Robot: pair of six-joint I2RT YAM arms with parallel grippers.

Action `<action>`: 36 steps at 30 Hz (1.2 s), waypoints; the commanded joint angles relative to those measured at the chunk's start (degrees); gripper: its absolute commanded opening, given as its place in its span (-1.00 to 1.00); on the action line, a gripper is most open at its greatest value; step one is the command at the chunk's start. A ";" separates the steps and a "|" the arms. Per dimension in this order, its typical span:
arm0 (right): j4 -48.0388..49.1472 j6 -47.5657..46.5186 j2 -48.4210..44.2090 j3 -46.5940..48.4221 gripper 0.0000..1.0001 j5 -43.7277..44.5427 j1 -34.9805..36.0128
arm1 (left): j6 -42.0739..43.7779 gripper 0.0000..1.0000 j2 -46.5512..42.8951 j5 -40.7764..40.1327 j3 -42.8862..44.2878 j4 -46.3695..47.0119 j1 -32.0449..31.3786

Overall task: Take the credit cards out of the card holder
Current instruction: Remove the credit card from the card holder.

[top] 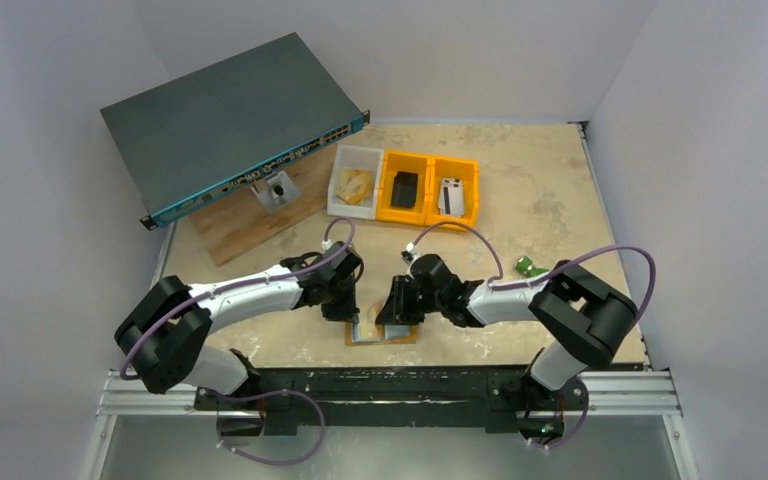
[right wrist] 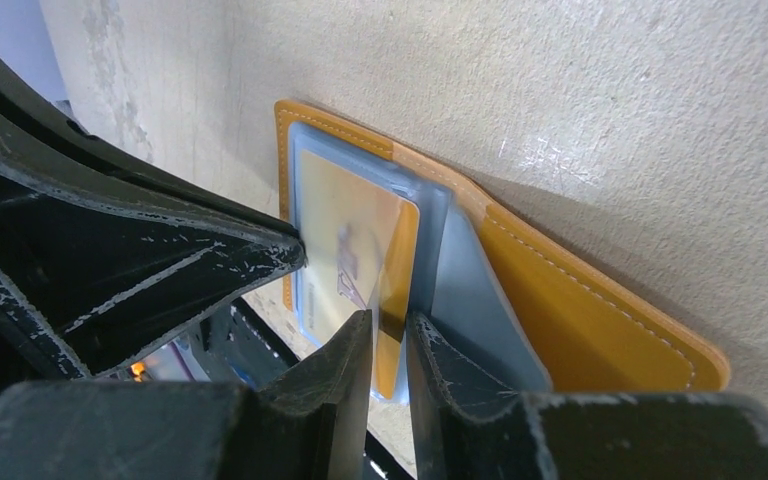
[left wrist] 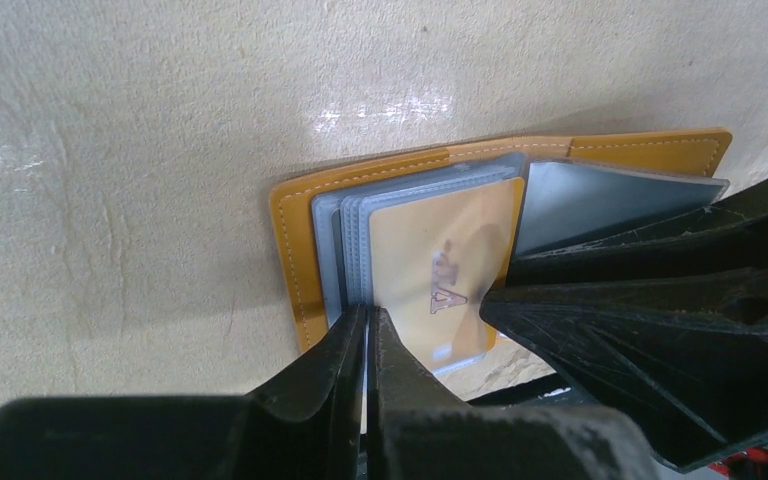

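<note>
The card holder (top: 385,333) lies open on the table between both arms, tan-orange leather (left wrist: 290,240) with pale blue-grey sleeves inside. An orange credit card (left wrist: 440,260) sits in the top clear sleeve. My left gripper (left wrist: 368,320) is shut on the left edge of the sleeve stack. My right gripper (right wrist: 388,335) is nearly closed, with the edge of the orange card (right wrist: 355,230) and its sleeve between the fingers. The leather cover (right wrist: 580,310) lies flat to its right. In the top view the left gripper (top: 345,303) and the right gripper (top: 400,305) meet over the holder.
A network switch (top: 230,125) rests on a wooden board (top: 250,225) at the back left. A white bin (top: 355,180) and two orange bins (top: 405,187) (top: 453,190) stand behind the holder. A small green object (top: 530,266) lies by the right arm.
</note>
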 commanded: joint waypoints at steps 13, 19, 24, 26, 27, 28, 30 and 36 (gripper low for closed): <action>8.49 2.55 2.59 -2.30 -0.93 -3.62 -0.59 | -2.72 -1.00 3.05 -0.96 -2.60 -0.15 0.07; 7.75 2.56 0.95 -3.69 -1.00 -2.24 -1.24 | -3.25 -1.00 2.16 -2.34 -3.29 -1.91 0.13; 6.73 2.28 -0.42 -4.54 -1.00 -1.19 -1.65 | -3.42 -1.00 1.89 -2.33 -3.76 -2.57 0.15; 6.24 2.20 -1.16 -4.88 -1.00 -0.82 -1.81 | -3.39 -1.00 1.71 -3.62 -3.87 -2.78 0.19; 5.95 2.12 -1.44 -5.04 -1.00 -0.62 -1.94 | -3.39 -1.00 1.58 -3.88 -3.92 -2.89 0.24; 5.85 2.11 -1.61 -5.17 -1.00 -0.47 -2.00 | -3.41 -1.00 1.49 -4.00 -3.92 -2.99 0.22; 5.69 2.07 -2.02 -5.54 -1.00 -0.32 -2.25 | -3.47 -1.00 1.35 -4.21 -3.99 -3.14 0.23; 5.06 1.72 -2.90 -6.46 -1.00 -0.04 -3.09 | -3.90 -1.00 0.96 -4.78 -4.44 -3.74 0.35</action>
